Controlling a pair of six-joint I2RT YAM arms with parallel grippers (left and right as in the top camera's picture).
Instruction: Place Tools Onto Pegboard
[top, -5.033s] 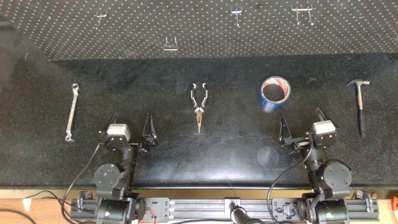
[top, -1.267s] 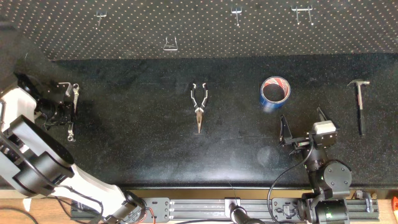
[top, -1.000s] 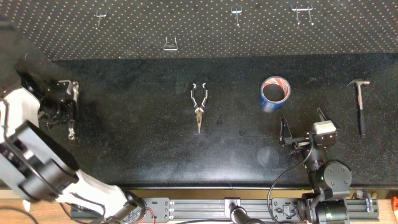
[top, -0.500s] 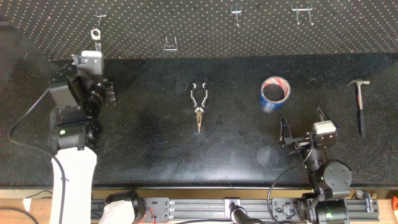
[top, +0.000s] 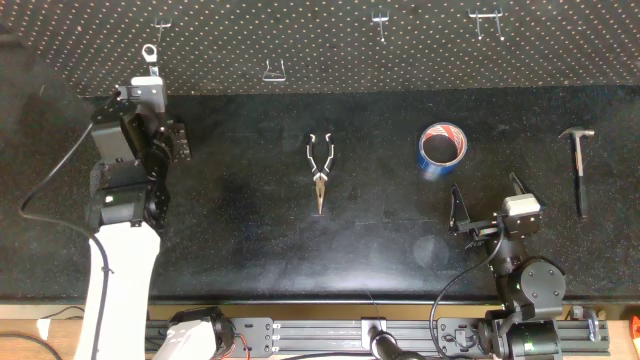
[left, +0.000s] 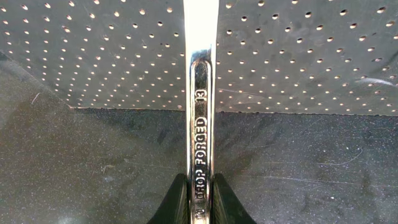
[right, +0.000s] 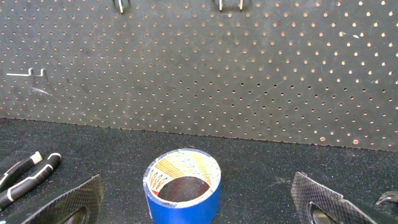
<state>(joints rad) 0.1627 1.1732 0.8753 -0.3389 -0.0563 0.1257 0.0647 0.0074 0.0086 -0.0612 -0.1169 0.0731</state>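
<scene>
My left gripper is raised at the far left by the pegboard, shut on a steel wrench whose ring end pokes up near a hook. In the left wrist view the two fingers pinch the wrench shaft, which runs straight up against the board. Pliers lie mid-table, a blue tape roll to their right and a hammer at the far right. My right gripper rests open near the front, just in front of the tape roll.
The pegboard carries a wire bracket, a hook and a double hook. The black table mat spreads below it. The plier handles show in the right wrist view.
The left arm picked the wrench off the table at the far left and carried it up and to the right to the pegboard by the left hook. The right arm stayed still.
</scene>
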